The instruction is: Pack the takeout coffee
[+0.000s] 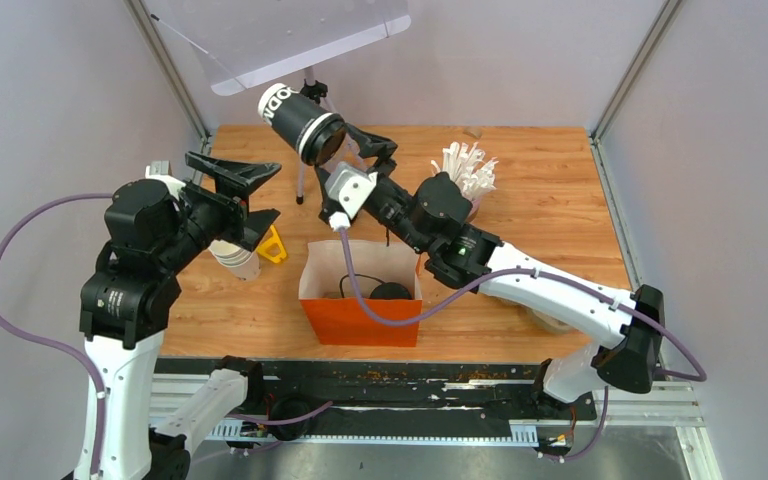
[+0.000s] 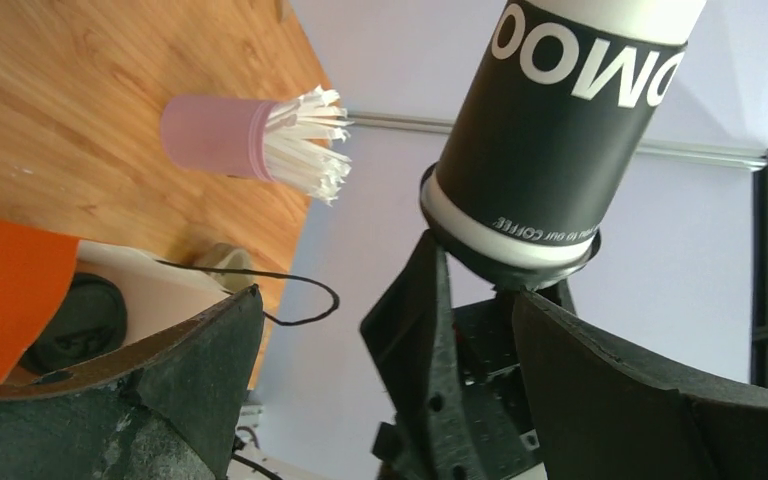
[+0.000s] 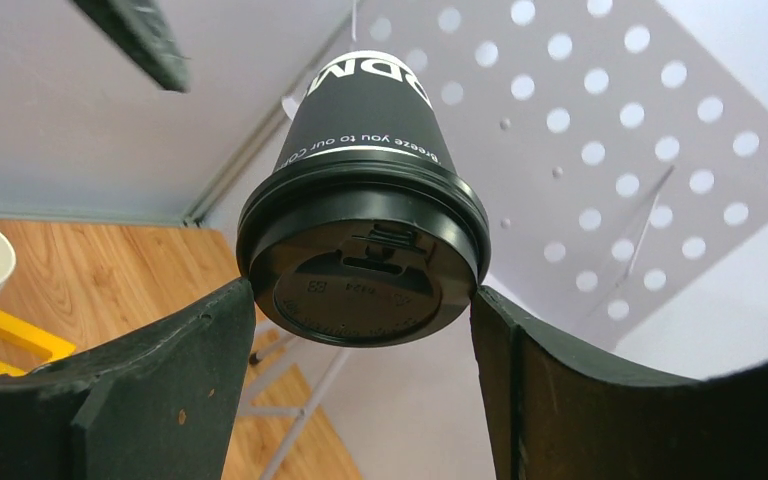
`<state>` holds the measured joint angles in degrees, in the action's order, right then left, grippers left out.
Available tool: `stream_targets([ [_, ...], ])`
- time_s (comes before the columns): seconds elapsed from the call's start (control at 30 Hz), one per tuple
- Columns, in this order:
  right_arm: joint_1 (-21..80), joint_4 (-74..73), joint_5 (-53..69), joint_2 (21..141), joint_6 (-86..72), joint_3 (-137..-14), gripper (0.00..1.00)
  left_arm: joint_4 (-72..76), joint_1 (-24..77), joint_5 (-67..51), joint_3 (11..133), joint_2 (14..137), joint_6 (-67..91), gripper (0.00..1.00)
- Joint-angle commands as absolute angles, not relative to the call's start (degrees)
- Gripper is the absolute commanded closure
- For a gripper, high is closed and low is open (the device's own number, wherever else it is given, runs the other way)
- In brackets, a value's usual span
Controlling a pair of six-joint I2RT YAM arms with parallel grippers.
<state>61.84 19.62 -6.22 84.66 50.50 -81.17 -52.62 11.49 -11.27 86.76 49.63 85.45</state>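
Carrying the cup (image 1: 298, 118) to the bag (image 1: 360, 322) looks like the step in hand. The right fingers (image 3: 160, 390) are clamped on either side of its black lid (image 3: 360, 270). The cup hangs in the air over the far part of the table (image 1: 550, 220), behind the bag, tilted so the lid faces the wrist and the base points up and away to the left. The left fingers (image 2: 160, 400) are spread wide with nothing between them, near the cup but apart from it. The orange bag stands open at the near middle of the table. A second lid (image 1: 390, 291) shows inside it on the right, which suggests one coffee is already packed, though the cup under it is hidden. The next move calls for turning the right wrist until the fingers point down, so the cup hangs base-down with its lid up. The cup then needs bringing above the bag's mouth and lowering into the free left part beside the second lid. The grip is on the lid alone, so a jolt could pop the lid off or let the cup slip; a slow turn seems wise. The left arm would do best clear of the path, or steadying the bag's rim.
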Motion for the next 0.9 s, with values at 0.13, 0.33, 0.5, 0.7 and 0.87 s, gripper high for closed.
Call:
stream_targets([
  [0.13, 60.4, 2.4, -23.7, 78.8, 42.1, -86.5, 0.28, -51.8, 11.3, -10.7, 85.0, 48.8, 76.4, 0.00],
  [0.33, 60.2, -10.9, -30.7, 73.4, 36.0, -88.3, 0.31, -55.9, 11.3, -8.5, 88.1, 50.7, 65.9, 0.00],
  [0.5, 60.2, -22.9, -36.6, 70.3, 29.3, -89.6, 0.30, -59.0, 11.4, -7.2, 87.8, 51.3, 58.3, 0.00],
  [0.7, 60.2, -42.9, -43.7, 69.6, 14.5, -95.5, 0.30, -63.2, 11.3, -5.3, 87.6, 51.3, 50.4, 0.00],
  [0.87, 60.2, -68.3, -44.5, 73.3, -4.5, -103.9, 0.29, -65.6, 11.3, -5.0, 87.8, 51.6, 45.7, 0.00],
])
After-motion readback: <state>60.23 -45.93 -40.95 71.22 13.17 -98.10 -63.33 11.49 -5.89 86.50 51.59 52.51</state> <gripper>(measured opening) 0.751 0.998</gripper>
